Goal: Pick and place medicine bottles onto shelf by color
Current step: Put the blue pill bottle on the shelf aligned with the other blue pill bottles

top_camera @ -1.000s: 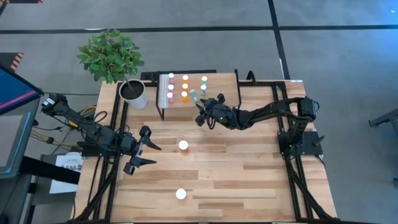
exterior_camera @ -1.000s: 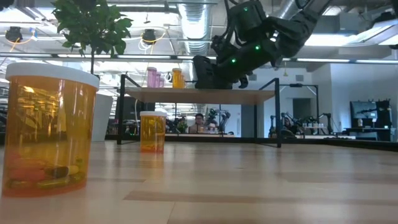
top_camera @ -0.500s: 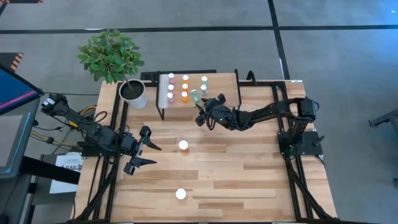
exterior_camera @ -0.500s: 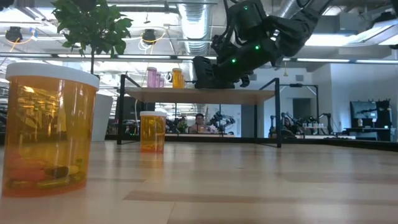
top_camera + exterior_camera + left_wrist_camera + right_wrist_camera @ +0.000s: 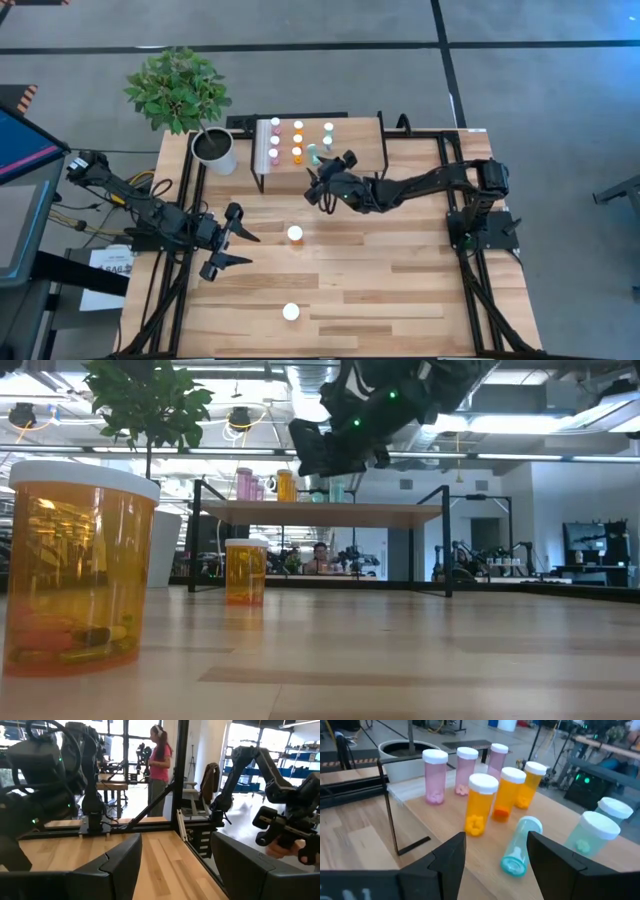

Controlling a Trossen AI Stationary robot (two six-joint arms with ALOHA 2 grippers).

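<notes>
Right tool [image 5: 320, 184] hangs with fingers apart and empty beside the shelf [image 5: 360, 150], where a teal bottle [image 5: 519, 847] lies tipped near its colour-mates; left tool [image 5: 238, 250], spread wide, waits above the bench [image 5: 400, 290].

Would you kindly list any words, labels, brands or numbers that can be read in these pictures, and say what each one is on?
No text can be read anywhere.
Medicine bottles on the shelf: no labels show.
Two large orange bottles on the table: no print shows.
White sheet by the table's left edge: dark print, too small to read.
Blue screen at far left: nothing legible.
</notes>
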